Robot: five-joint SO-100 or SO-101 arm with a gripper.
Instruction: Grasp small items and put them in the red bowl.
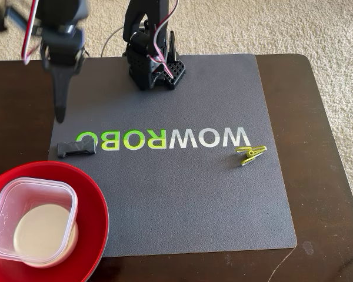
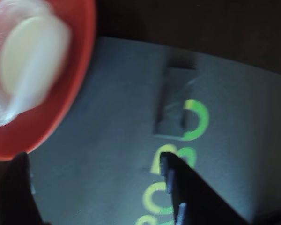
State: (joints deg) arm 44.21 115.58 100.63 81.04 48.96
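Observation:
The red bowl (image 1: 93,197) sits at the front left, half on the mat. Inside it lie the clear square tub (image 1: 12,202) and the small white bowl (image 1: 42,234), overlapping. The black clip (image 1: 76,148) rests on the mat just beyond the bowl, by the green lettering. Far to the right lies the yellow-green clothespin (image 1: 250,154). My gripper (image 1: 60,114) hangs above the mat's left edge, behind the clip. The blurred wrist view shows the gripper (image 2: 93,159) open and empty, with the clip (image 2: 174,105) ahead of the fingers and the red bowl (image 2: 79,70) at upper left.
A grey mat (image 1: 182,194) printed with WOWROBO covers the dark wooden table (image 1: 317,147). The arm's black base (image 1: 152,61) stands at the mat's back edge. Beige carpet lies beyond the table.

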